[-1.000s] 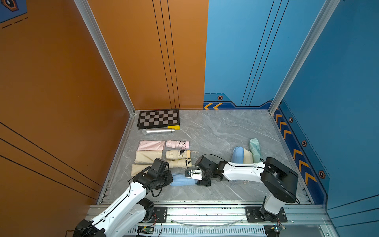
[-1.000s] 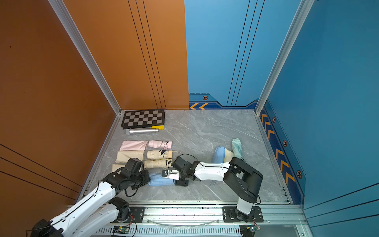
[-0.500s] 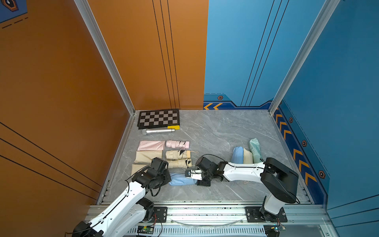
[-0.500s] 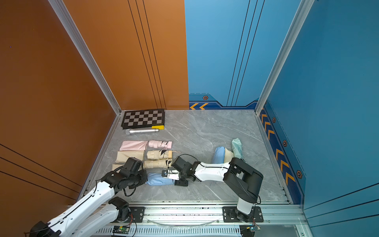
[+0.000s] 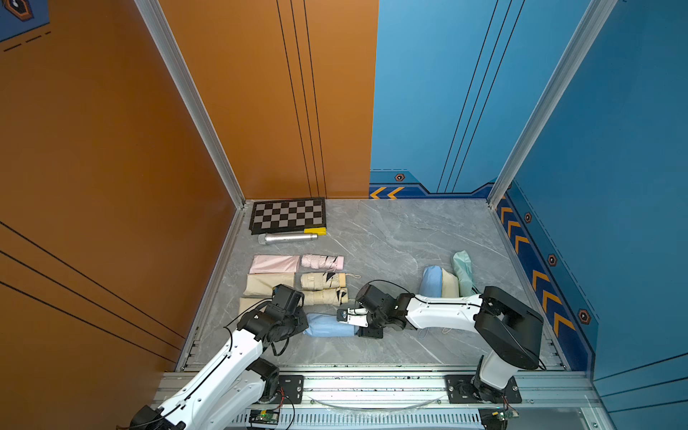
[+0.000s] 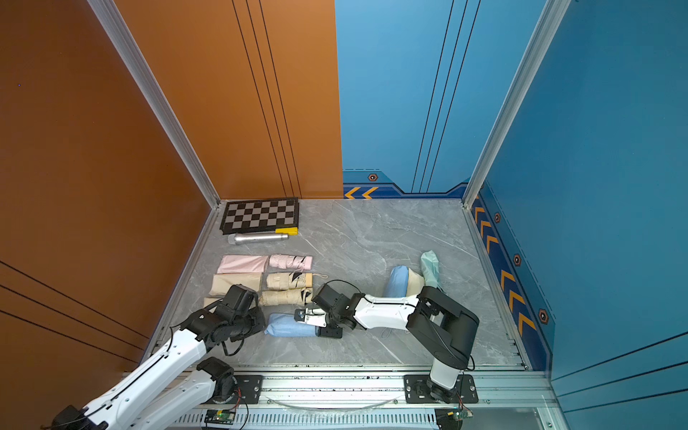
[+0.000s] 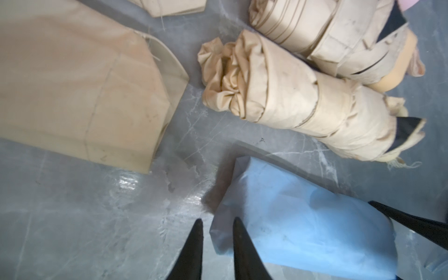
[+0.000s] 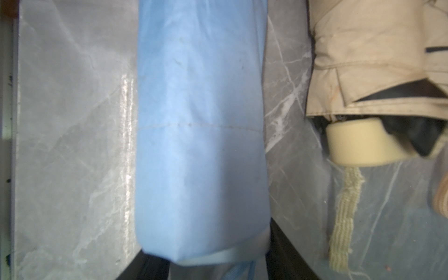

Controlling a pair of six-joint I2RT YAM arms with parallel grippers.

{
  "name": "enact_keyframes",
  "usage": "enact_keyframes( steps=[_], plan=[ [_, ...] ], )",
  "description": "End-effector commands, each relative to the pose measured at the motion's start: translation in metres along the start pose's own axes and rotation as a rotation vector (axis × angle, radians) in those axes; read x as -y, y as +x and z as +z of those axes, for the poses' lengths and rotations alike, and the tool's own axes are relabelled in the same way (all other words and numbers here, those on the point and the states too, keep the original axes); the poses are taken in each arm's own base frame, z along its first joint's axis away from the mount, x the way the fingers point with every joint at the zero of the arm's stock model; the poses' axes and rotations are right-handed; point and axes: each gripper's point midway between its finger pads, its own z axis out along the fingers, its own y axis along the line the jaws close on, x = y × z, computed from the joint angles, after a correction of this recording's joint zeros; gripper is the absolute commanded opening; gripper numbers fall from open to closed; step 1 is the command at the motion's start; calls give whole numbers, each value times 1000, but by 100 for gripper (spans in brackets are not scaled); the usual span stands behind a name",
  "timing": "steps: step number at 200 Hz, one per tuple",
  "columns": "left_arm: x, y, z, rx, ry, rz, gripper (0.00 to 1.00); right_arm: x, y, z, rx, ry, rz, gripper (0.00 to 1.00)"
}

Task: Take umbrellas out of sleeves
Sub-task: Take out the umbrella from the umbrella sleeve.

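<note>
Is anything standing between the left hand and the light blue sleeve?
Nothing visible does. The left hand is right at one end of the light blue sleeve; the cream umbrella lies to the side, clear of them.

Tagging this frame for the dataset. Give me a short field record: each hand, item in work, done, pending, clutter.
left hand: tips slightly apart at the closed end of the light blue sleeve; no grip evident
right hand: shut on that sleeve's opposite end
item in work: light blue sleeve, still full, lying on the floor
done: pink umbrella, cream umbrella, second cream umbrella, each bare
empty: pink sleeve, cream sleeve, lying flat
pending: blue bundle, cream bundle, mint bundle, apparently still sleeved
clutter: silver cylinder, checkerboard
</note>
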Motion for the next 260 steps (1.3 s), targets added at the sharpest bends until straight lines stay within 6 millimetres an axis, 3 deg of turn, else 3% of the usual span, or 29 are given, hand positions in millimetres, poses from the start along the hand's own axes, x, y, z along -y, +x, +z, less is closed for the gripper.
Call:
enact_keyframes(
  steps=[1, 17, 40, 117, 260],
  plan=[
    [13, 0, -5, -20, 71, -2, 35, -6, 8, -1, -33, -31, 18, 36],
    [24, 4, -1, -54, 123, -10, 40, -7, 8, -1, -34, -33, 16, 35],
    [26, 9, 7, -100, 117, -16, 38, -7, 9, -1, -35, -32, 18, 35],
    [13, 19, 25, -150, 64, -10, 0, -7, 11, -3, -35, -29, 19, 35],
    [-4, -1, 7, -42, -33, -4, 0, -6, 15, -26, -15, -23, 33, 31]
  ],
)
